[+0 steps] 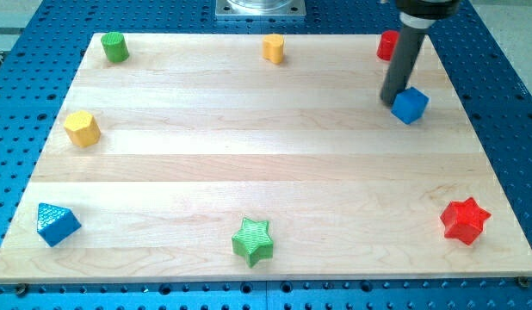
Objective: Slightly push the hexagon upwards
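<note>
The yellow hexagon (81, 128) lies near the board's left edge, about halfway up. My tip (392, 101) is far off at the view's upper right, touching or nearly touching the left side of a blue cube (410, 105). The dark rod rises from the tip toward the view's top and partly hides a red block (386, 45) behind it.
A green cylinder (115, 47) stands at the top left and a small yellow block (274, 48) at the top middle. A blue triangular block (56, 224) lies bottom left, a green star (253, 241) bottom middle, a red star (465, 220) bottom right. The wooden board (249, 155) lies on a blue perforated table.
</note>
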Robot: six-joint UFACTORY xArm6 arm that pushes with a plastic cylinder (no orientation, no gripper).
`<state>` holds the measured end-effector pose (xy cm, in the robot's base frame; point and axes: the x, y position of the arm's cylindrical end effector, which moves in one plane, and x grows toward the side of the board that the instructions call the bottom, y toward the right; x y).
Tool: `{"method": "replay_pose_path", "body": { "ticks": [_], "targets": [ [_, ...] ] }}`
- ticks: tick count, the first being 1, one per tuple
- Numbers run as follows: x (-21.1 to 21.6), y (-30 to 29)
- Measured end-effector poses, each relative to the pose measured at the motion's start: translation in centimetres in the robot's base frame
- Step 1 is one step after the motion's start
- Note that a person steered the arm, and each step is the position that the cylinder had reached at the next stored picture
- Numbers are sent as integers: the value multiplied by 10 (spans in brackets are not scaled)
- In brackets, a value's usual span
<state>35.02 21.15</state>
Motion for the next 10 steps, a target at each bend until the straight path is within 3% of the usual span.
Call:
{"method": "replay_pose_path", "body": {
  "ticks": [2,3,4,5,6,7,10],
  "targets": [
    [-13,34],
    [-33,-32],
    [-26,-112],
    [2,-228],
    [75,-338],
    [111,-409],
    [106,-464]
  ]
}}
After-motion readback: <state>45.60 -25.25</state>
